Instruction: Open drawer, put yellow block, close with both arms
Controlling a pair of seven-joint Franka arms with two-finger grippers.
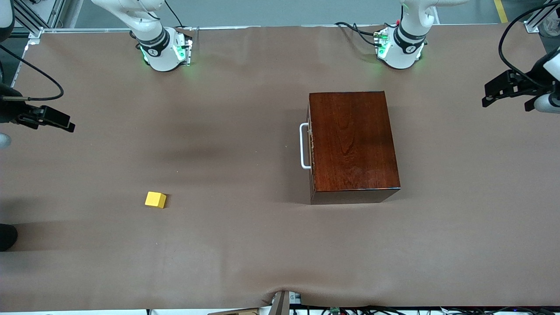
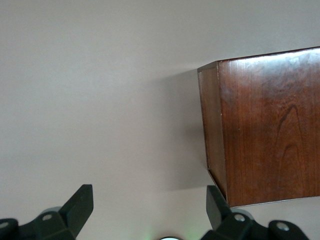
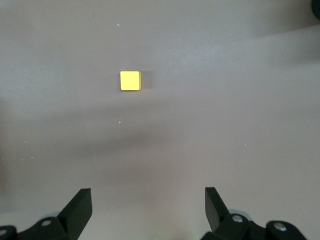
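Note:
The dark mahogany box (image 1: 352, 140) stands toward the left arm's end of the table, its drawer (image 1: 310, 144) shut. The drawer's white handle (image 1: 303, 145) faces the right arm's end. The yellow block (image 1: 155, 200) lies on the bare cover, nearer the front camera and toward the right arm's end. My left gripper (image 1: 486, 94) hangs open in the air at its own end of the table; its wrist view shows the open left gripper (image 2: 150, 195) and a corner of the box (image 2: 270, 130). My right gripper (image 1: 65, 122) hovers open at its end. In its wrist view the block (image 3: 130, 80) lies ahead of the empty right gripper (image 3: 148, 195).
A brown cover (image 1: 227, 245) spreads over the whole table. The two green-lit arm bases (image 1: 164, 50) (image 1: 400, 48) stand along the edge farthest from the front camera. Cables and small hardware (image 1: 284, 302) sit at the nearest edge.

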